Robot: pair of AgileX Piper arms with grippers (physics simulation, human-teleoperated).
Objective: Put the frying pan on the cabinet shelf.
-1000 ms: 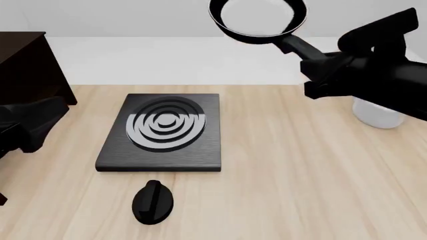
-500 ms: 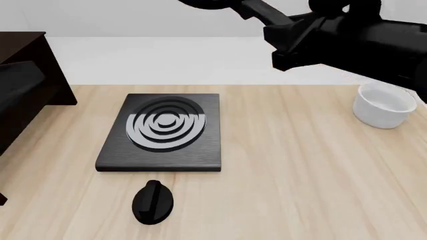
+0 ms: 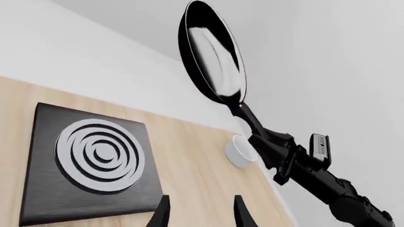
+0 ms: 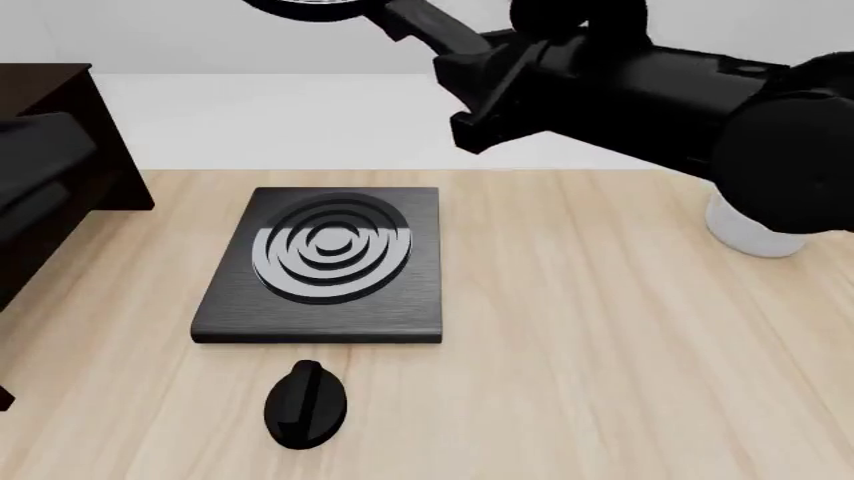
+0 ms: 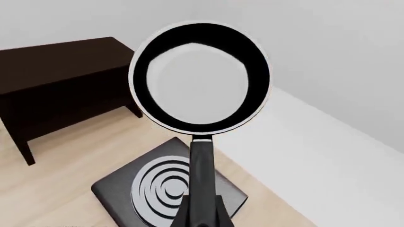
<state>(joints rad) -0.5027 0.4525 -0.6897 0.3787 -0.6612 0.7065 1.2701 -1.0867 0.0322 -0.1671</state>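
The frying pan [image 5: 198, 85], black with a thin silvery rim, is held high in the air by its long handle [image 5: 200, 175]. My right gripper [image 5: 200, 218] is shut on the handle's end. In the front view only a sliver of the frying pan [image 4: 314, 8] shows at the top edge, with the right gripper [image 4: 470, 80] behind its handle. The pan hangs above the stove plate, to the right of the dark cabinet shelf [image 5: 57, 52], whose top [image 4: 40, 75] is bare. My left gripper [image 3: 200, 216] is open and holds nothing, far below the frying pan [image 3: 211, 52].
A square black stove plate [image 4: 327, 265] with grey rings lies mid-table. A black knob [image 4: 307, 403] sits in front of it. A white bowl [image 4: 750, 238] stands at the right, partly behind the right arm. The left arm [image 4: 34, 170] is beside the cabinet.
The right arm has swung left and upward with the pan, so the pan has nearly left the front view's top edge. The left arm has risen beside the cabinet.
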